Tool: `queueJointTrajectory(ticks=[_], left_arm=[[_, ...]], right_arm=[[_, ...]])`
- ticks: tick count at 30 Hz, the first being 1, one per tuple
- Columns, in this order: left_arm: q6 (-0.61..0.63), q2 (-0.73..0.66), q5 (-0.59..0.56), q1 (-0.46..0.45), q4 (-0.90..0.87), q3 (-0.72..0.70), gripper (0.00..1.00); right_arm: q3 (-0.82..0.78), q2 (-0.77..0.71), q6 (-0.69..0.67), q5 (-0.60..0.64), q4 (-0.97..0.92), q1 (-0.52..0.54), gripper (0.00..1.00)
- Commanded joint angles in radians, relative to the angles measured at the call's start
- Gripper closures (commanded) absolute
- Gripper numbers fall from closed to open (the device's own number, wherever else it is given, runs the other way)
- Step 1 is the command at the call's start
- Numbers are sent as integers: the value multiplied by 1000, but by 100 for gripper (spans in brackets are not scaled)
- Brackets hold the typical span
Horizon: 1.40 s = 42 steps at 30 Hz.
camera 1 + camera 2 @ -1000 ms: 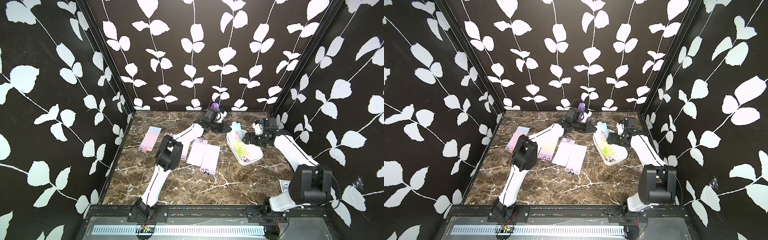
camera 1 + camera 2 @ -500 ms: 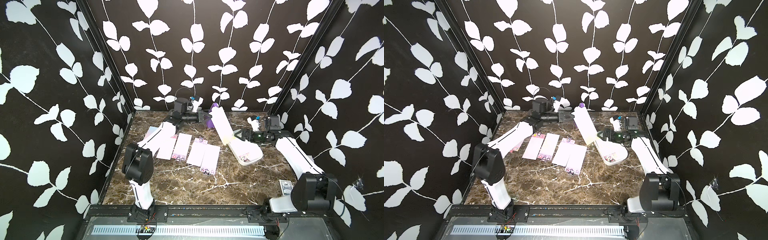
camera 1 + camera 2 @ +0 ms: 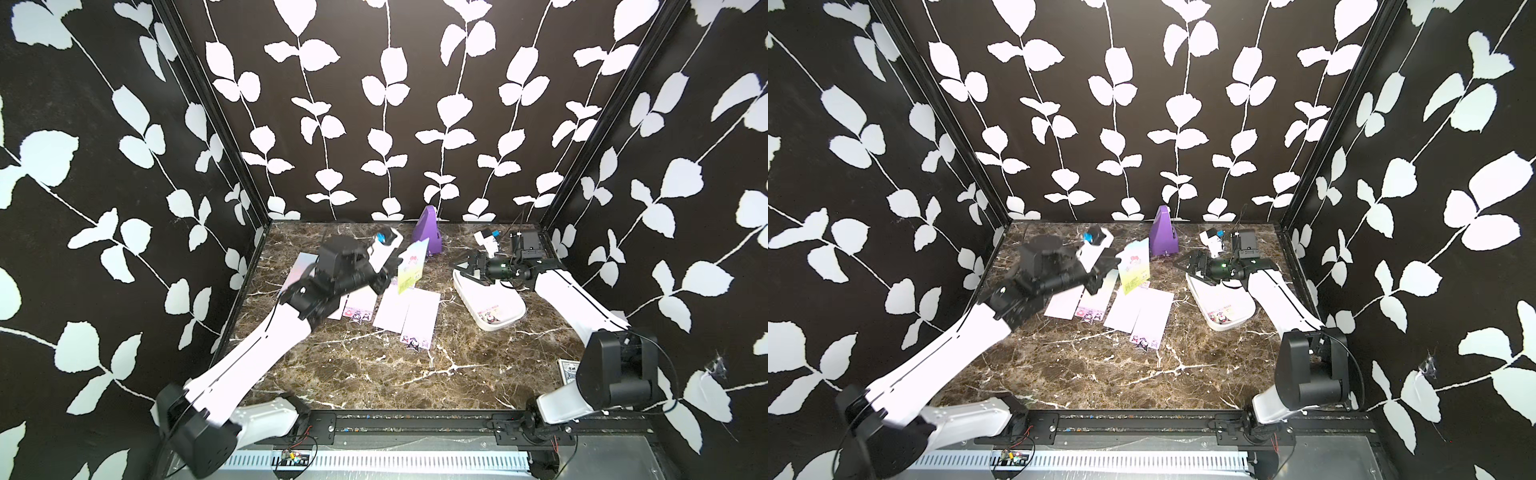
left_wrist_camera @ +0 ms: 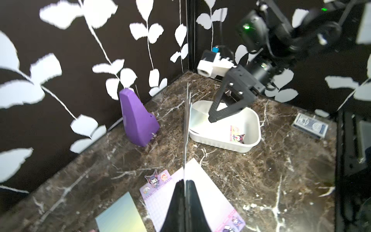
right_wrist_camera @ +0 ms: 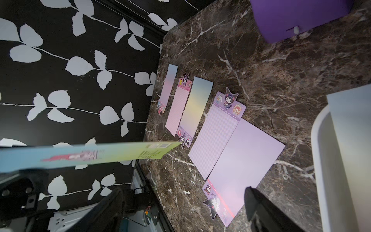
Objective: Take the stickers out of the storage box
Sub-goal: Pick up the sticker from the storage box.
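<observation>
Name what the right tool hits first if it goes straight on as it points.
Probably the pastel sticker sheet held up by the left tool: the open right tool aims at its free end. Depth is unclear; it may slip just past.

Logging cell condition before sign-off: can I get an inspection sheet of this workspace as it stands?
Surface: brown marble tabletop, no spills seen.
Job's things: five stickers flat on it; green sheet gripped in the air; cartoon sheet inside storage box.
Clutter: purple pyramid; card pack.
End effectors: left end effector shut on green sheet; right end effector open over the box.
Cables: black loops at right arm.
Surroundings: leaf-print walls.
</observation>
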Motion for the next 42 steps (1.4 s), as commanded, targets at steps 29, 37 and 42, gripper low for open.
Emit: queueJointTrajectory(ticks=[29, 37, 42], left_arm=[[382, -73, -224, -141, 226, -207, 100], [361, -53, -186, -144, 243, -204, 100], [361, -39, -196, -150, 241, -202, 100]], right_arm=[[-95, 207, 1176, -226, 907, 188, 11], [-23, 201, 1041, -243, 747, 229, 26], [-6, 209, 1035, -249, 738, 248, 65]])
